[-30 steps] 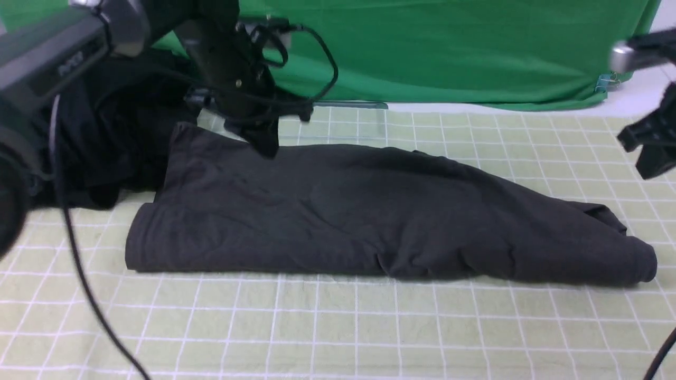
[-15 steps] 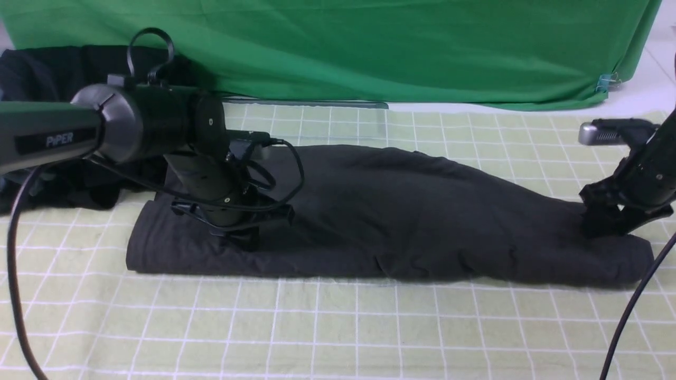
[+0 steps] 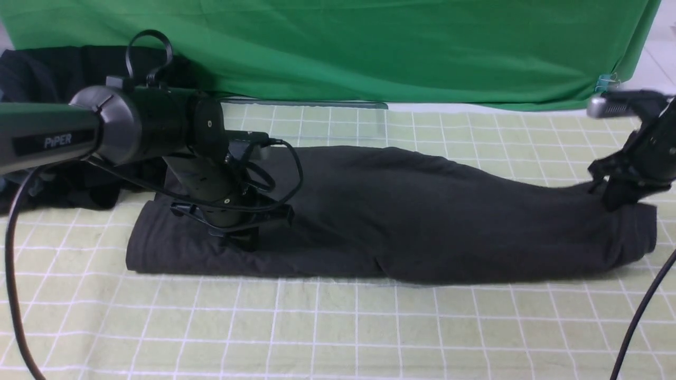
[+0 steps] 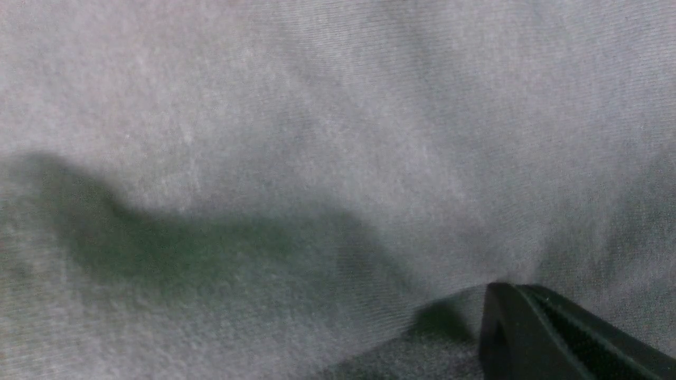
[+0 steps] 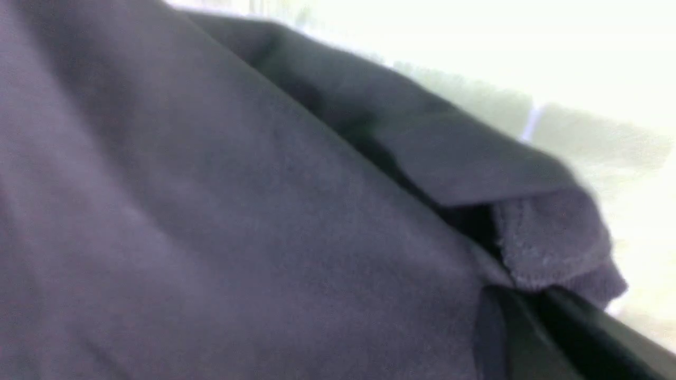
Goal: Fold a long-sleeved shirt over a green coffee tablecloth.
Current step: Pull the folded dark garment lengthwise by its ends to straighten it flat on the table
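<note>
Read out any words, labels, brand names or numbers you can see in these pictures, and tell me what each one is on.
"PiPER": pale lettering on the side of the left arm, in the front view.
No other text can be read. The long-sleeved shirt shows only plain dark fabric, with no print or label in sight. The green coffee tablecloth carries only a white grid. Both wrist views show bare cloth without writing.

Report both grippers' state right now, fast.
Left gripper: closed, tips pressed down on the long-sleeved shirt; whether it pinches cloth cannot be told.
Right gripper: closed on the shirt's raised right end.
</note>
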Tool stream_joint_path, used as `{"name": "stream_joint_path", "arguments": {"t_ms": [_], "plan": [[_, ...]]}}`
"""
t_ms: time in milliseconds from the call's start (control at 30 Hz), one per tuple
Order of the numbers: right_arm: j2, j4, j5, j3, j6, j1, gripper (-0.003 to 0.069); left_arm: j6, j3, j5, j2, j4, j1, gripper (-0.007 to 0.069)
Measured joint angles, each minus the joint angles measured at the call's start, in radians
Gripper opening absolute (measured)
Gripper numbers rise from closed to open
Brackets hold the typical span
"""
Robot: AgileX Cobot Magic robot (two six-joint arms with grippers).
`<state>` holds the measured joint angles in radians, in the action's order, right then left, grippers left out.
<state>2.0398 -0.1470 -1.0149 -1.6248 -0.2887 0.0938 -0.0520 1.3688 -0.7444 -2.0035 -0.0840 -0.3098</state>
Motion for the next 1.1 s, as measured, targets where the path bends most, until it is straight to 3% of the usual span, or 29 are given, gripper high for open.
{"name": "stream_joint_path", "arguments": {"t_ms": [100,233,300,467,667,900,967,1067,1100], "plan": [[0.012,0.049,0.006,0.001,0.011,0.004,0.0077,0.0,0.0,0.0,0.0,0.0,0.0,-0.0003],[0.033,0.114,0.025,0.001,0.058,0.018,0.0181,0.0,0.0,-0.001,0.0,-0.004,0.0,-0.0003],[0.037,0.136,0.025,0.001,0.075,0.025,0.0301,0.001,0.0,-0.001,0.0,-0.004,0.0,-0.0003],[0.001,0.114,-0.023,-0.015,0.079,0.007,0.038,0.001,0.0,-0.001,0.0,-0.006,0.001,-0.0003],[-0.002,0.012,0.021,-0.018,-0.045,-0.015,0.0386,0.001,0.0,-0.001,0.0,-0.01,0.001,-0.0003],[0.08,0.008,0.048,-0.018,-0.051,-0.015,0.0377,0.001,0.0,-0.001,0.0,-0.011,0.001,-0.0003],[0.091,0.006,0.034,-0.018,-0.051,-0.015,0.0344,0.001,0.0,-0.001,0.0,-0.011,0.001,-0.0003],[0.094,0.005,0.02,-0.017,-0.057,-0.015,0.0239,0.001,0.0,-0.001,0.0,-0.014,0.001,-0.0003],[0.094,0.005,0.014,-0.018,-0.066,-0.015,0.015,0.001,0.0,-0.001,0.0,-0.014,0.001,-0.0003]]}}
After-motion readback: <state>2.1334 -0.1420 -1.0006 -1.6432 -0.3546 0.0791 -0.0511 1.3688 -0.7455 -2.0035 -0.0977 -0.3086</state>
